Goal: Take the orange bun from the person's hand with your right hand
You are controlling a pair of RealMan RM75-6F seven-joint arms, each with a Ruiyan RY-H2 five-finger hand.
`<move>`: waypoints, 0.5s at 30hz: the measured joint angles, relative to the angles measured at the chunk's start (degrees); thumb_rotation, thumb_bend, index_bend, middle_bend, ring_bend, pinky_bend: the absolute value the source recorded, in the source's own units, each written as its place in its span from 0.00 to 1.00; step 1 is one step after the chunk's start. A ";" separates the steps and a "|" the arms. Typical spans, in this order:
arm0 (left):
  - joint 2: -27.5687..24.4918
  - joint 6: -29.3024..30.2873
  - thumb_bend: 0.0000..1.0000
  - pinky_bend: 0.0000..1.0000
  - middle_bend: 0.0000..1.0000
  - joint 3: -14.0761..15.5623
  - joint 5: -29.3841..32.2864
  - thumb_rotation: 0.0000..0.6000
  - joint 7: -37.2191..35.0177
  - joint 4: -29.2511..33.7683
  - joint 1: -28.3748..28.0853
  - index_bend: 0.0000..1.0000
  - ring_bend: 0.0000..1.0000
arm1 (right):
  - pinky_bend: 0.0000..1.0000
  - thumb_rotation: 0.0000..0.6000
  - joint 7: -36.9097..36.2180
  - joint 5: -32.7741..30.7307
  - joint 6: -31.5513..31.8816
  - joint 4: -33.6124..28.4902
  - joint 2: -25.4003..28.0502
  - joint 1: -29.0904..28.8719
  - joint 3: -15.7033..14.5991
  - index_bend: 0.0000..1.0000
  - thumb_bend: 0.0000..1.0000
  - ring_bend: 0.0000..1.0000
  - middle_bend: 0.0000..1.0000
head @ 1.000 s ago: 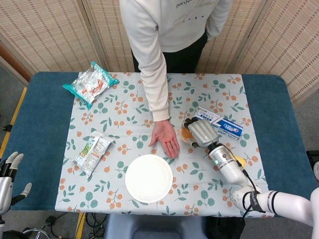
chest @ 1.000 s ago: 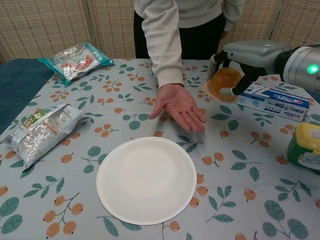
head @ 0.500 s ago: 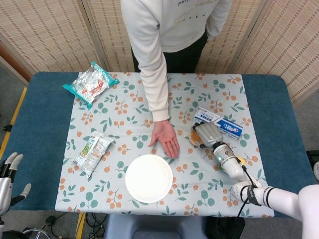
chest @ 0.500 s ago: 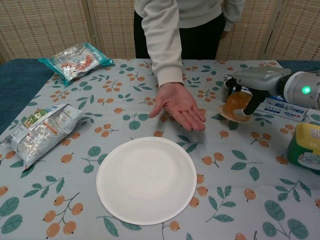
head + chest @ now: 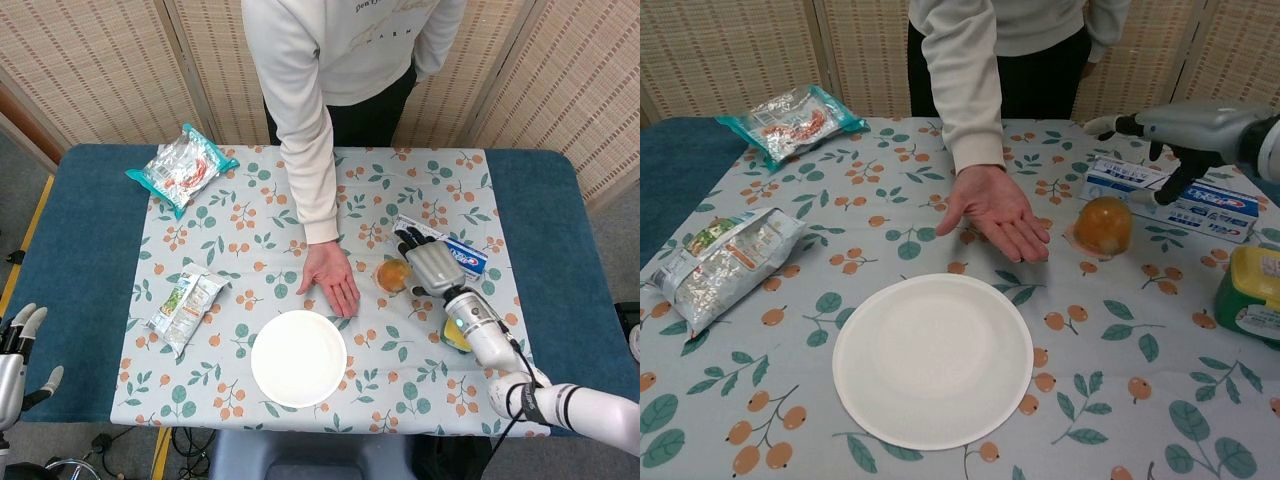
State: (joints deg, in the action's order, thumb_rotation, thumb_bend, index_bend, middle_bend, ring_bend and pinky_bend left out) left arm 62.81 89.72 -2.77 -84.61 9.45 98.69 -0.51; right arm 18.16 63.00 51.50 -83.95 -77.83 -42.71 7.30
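The orange bun (image 5: 392, 275) (image 5: 1103, 224), in a clear wrapper, sits on the tablecloth to the right of the person's hand (image 5: 332, 281) (image 5: 995, 212). That hand lies palm up and empty. My right hand (image 5: 431, 263) (image 5: 1168, 124) hovers above and to the right of the bun, fingers spread, holding nothing and not touching it. My left hand (image 5: 18, 345) hangs off the table's left edge in the head view, fingers apart and empty.
A white paper plate (image 5: 298, 357) (image 5: 932, 359) lies near the front edge. A toothpaste box (image 5: 470, 256) (image 5: 1185, 198) is under my right hand. A yellow-green container (image 5: 1252, 293) stands at the right. Snack bags (image 5: 183, 166) (image 5: 185, 306) lie on the left.
My right hand has set the bun down on the cloth, let go of it, opened and moved away to the right. The person's hand has stayed in place.
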 measured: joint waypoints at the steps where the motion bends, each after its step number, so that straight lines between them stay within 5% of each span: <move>1: 0.01 -0.04 0.28 0.06 0.04 -0.03 0.02 1.00 -0.02 -0.01 -0.03 0.07 0.11 | 0.26 1.00 -0.20 0.44 1.14 -1.06 1.10 0.77 -0.12 0.00 0.41 0.05 0.14; 15: 0.68 -1.70 0.28 0.06 0.04 -0.61 0.14 1.00 1.12 0.26 -1.62 0.07 0.11 | 0.26 1.00 -6.33 11.12 22.75 -11.26 13.77 18.06 -5.63 0.07 0.41 0.11 0.21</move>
State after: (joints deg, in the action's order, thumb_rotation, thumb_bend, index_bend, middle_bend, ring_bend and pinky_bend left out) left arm 63.48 88.02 -3.38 -84.47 10.57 98.96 -2.13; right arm 11.83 74.12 74.25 -95.21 -64.06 -24.65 1.67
